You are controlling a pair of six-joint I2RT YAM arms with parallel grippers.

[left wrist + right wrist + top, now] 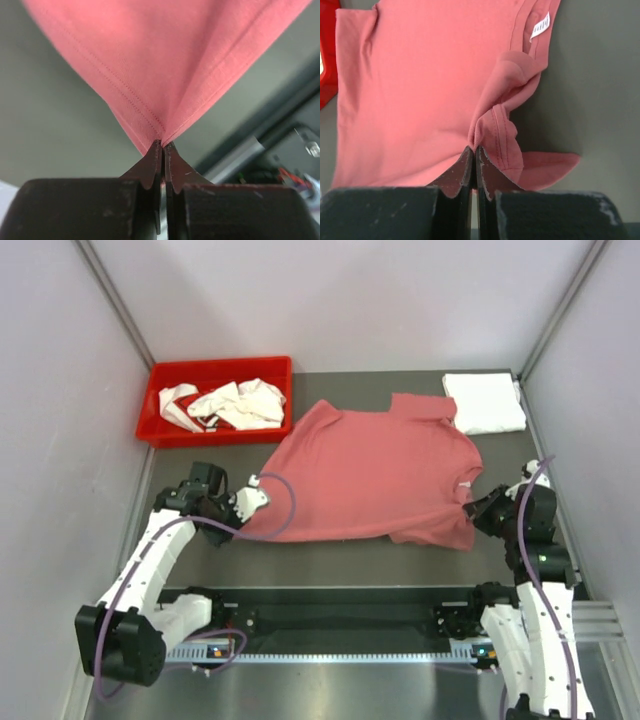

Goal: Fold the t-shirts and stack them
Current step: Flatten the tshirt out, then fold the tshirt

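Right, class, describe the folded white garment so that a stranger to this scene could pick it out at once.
Start at the grey table and go to its far right corner, beyond the spread salmon-pink t-shirt. There lies the folded white t-shirt. Unlike the crumpled white clothes in the red plastic bin, it is a neat flat rectangle.

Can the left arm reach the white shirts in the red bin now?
Probably not yet: the left gripper is shut on the pink shirt. Once released, nothing blocks the way to the white shirts in the red bin.

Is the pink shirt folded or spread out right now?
Spread out: pink shirt lies open; left end effector and right end effector pinch its two ends.
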